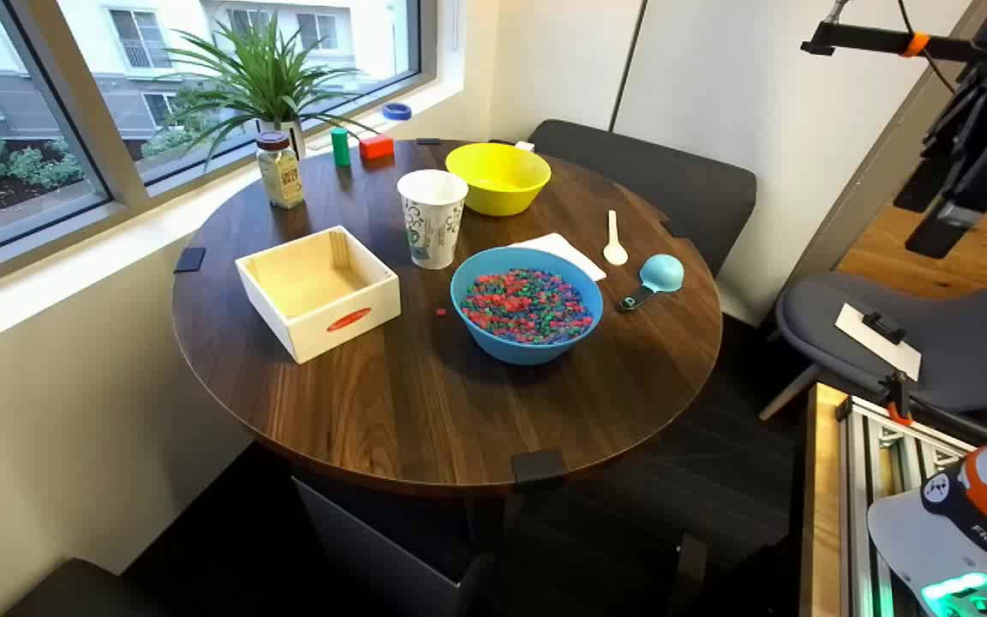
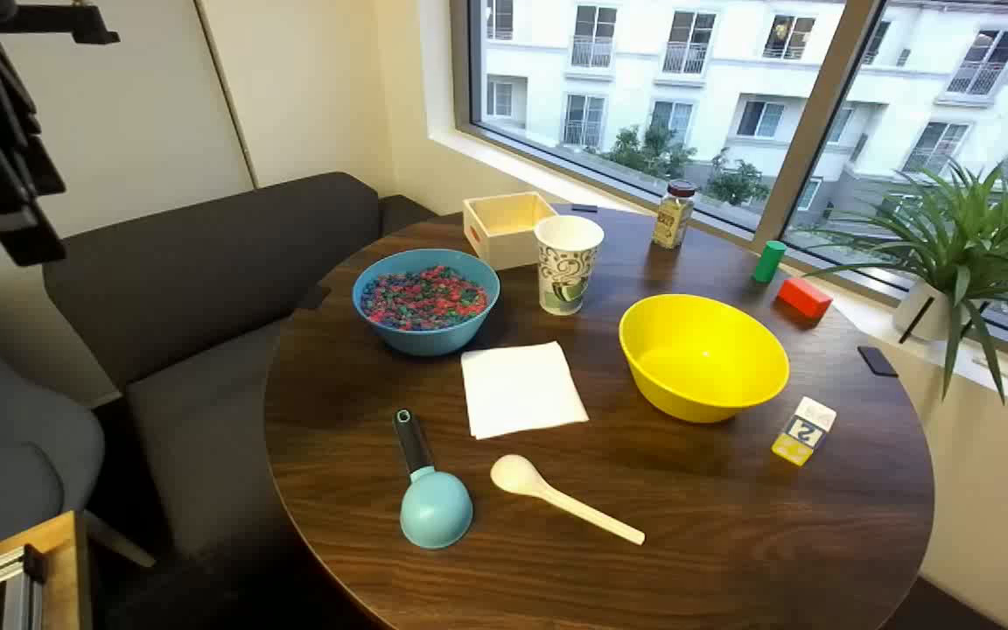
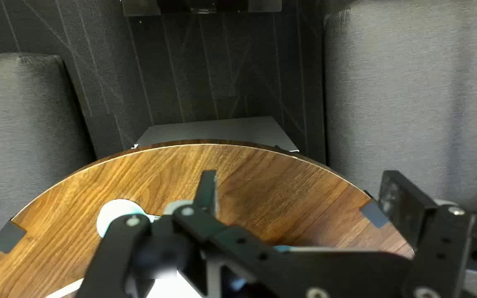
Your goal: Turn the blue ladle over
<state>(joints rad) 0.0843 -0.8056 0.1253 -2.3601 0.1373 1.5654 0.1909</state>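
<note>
The blue ladle lies on the round wooden table with its rounded cup bulging upward, its opening facing down and hidden. It shows in both exterior views (image 1: 662, 273) (image 2: 437, 512), with a dark handle pointing toward the large blue bowl. In the wrist view its light-blue cup (image 3: 114, 213) shows at lower left, partly covered by the gripper linkage. My gripper (image 3: 302, 192) is open, with nothing between its wide-apart fingers. In both exterior views the gripper (image 1: 930, 221) (image 2: 27, 219) hangs high, off to the side of the table and well apart from the ladle.
A pale spoon (image 2: 548, 492) lies beside the ladle, near a white napkin (image 2: 521, 389). A blue bowl of colourful pieces (image 1: 519, 353), a yellow bowl (image 2: 688, 411), a paper cup (image 2: 567, 262), a wooden box (image 1: 343, 321) and a jar (image 1: 279, 176) stand on the table (image 1: 425, 420).
</note>
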